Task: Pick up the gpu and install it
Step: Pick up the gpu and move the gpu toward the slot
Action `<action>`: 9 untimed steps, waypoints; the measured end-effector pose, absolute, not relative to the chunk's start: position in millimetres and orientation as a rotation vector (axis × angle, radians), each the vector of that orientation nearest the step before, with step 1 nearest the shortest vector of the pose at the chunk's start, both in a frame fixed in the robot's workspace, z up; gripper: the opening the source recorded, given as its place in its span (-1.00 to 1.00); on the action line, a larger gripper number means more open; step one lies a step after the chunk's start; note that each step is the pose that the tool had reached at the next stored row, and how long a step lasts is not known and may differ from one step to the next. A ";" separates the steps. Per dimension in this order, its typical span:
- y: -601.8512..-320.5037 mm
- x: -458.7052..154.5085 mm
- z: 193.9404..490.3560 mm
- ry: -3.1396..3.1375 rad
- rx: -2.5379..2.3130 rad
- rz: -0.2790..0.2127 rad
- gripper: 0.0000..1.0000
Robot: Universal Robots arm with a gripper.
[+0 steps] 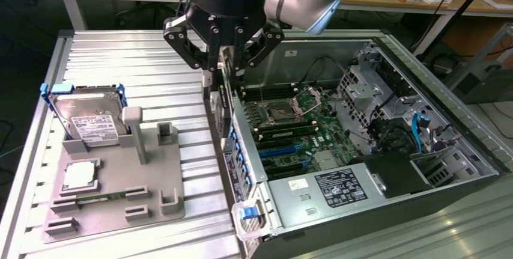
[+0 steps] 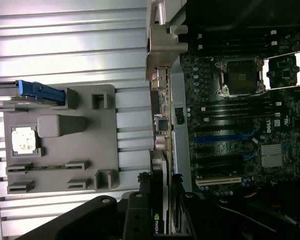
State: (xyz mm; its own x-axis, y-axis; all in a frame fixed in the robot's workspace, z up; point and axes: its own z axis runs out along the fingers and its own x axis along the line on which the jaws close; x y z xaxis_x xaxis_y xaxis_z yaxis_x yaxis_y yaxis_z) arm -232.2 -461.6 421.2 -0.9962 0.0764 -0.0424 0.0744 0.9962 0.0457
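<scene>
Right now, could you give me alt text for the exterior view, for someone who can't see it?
A robot gripper holds the gpu upright beside the side wall of an open computer case, motherboard exposed. At the exterior view's left, a grey holder carries a hard drive.

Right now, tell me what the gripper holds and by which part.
The gripper holds the gpu, edge-on, pinched across its flat faces at the NVIDIA-marked end.
</scene>
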 end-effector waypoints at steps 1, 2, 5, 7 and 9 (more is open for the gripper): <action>-461.6 -231.4 421.2 3.094 0.117 0.068 -0.46; -461.5 -230.5 421.2 3.095 0.117 0.068 -0.46; -461.6 -227.3 421.2 3.095 0.117 0.068 -0.46; -461.6 -225.1 421.3 3.095 0.117 0.068 -0.46; -461.6 -222.7 421.2 3.095 0.117 0.068 -0.46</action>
